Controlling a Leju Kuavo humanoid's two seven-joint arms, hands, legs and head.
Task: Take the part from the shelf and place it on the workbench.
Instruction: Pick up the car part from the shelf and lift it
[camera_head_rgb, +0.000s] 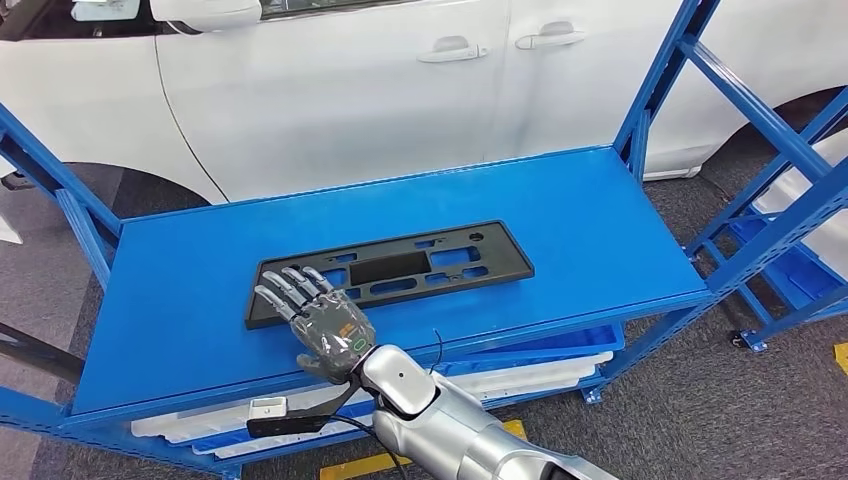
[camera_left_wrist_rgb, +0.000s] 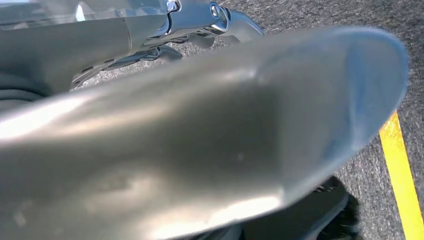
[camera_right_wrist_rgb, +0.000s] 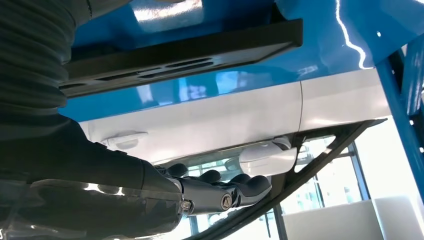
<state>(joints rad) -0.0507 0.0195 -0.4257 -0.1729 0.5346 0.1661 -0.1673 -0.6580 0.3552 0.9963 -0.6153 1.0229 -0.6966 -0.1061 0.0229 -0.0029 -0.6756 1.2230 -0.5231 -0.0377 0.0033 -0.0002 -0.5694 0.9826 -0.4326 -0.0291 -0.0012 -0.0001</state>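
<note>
One part (camera_head_rgb: 390, 272), a flat black plastic frame pierced with rectangular cut-outs, is seen lying flat on the blue shelf (camera_head_rgb: 600, 200), towards its front edge and about midway between the left and right ends. The right hand (camera_head_rgb: 322, 320) is held over the part's left end with its fingers (camera_head_rgb: 290, 290) spread apart and nothing grasped; whether they touch the frame cannot be told. From the right wrist view the part (camera_right_wrist_rgb: 185, 52) is shown as a thin slab with a shallow raised rim. It is judged to be light and fairly stiff, though long enough to flex or tip if lifted by one end alone. Its smooth surface is likely to be slippery, so a hold across the long edge near the middle, or through a cut-out, would be preferred. The left hand's state cannot be told, its wrist view being blocked by a blurred silver surface.
</note>
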